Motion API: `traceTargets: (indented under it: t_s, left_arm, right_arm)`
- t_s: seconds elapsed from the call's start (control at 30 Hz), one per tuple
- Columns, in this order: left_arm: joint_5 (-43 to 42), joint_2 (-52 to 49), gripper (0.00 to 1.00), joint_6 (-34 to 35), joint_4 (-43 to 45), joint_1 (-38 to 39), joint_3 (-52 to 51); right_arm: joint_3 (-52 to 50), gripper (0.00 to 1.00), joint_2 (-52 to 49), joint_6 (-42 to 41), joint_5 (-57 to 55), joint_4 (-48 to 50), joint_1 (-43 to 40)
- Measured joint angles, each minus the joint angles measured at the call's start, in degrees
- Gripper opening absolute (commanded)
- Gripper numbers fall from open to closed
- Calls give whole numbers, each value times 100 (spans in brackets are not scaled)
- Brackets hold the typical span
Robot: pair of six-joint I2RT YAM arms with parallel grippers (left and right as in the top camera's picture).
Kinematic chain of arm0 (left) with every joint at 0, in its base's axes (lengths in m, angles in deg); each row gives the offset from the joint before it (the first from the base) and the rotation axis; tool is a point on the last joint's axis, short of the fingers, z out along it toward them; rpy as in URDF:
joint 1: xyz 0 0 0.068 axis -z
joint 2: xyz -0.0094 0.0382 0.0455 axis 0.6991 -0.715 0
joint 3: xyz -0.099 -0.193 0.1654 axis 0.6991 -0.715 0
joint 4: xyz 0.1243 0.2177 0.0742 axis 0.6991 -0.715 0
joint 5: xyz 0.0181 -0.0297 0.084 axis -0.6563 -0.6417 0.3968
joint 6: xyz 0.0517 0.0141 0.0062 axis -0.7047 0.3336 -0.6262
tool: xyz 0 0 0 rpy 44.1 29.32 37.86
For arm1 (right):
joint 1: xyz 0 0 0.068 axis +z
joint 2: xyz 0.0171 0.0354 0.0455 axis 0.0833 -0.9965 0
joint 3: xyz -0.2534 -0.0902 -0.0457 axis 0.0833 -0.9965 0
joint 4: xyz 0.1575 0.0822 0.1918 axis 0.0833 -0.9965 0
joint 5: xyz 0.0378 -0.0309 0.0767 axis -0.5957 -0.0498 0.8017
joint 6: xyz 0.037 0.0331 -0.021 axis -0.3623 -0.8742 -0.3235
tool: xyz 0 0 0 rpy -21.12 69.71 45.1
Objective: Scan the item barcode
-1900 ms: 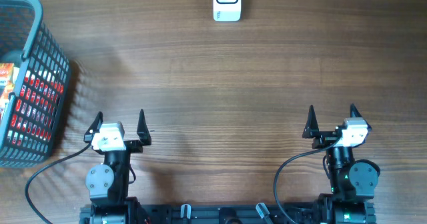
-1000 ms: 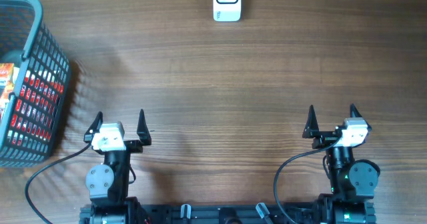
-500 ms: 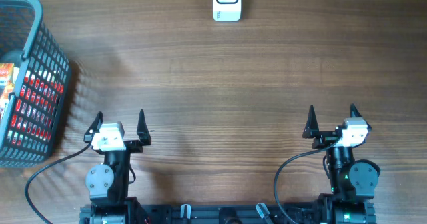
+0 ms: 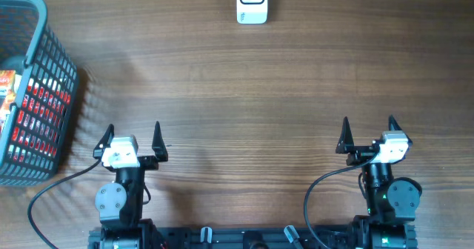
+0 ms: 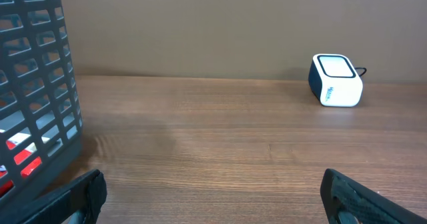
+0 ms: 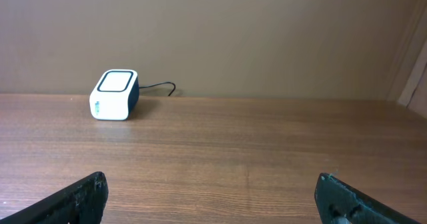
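While both pairs of jaws gape wide and empty and the red packets (image 4: 29, 114) sit deep in the grey basket (image 4: 68, 75) at far left, I risk catching the basket's wall and tipping it.

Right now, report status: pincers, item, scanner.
Left pincer and right pincer open, empty. Red packets inside basket, left side. Scanner at far edge, middle. Nothing seen in the way.

Wooden table (image 4: 259, 93), white scanner (image 4: 252, 2) at far edge, grey basket (image 4: 53, 93) at left
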Motion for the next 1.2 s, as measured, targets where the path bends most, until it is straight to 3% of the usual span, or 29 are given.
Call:
traceTargets:
  t_s: [1.03, 1.2]
  left_arm:
    - [-2, 0, 100, 2, 0, 0, 0]
    - [-1073, 0, 100, 527, 173, 0, -2]
  right_arm:
    - [0, 100, 0, 0, 0, 0, 0]
    - [0, 100, -2, 0, 0, 0, 0]
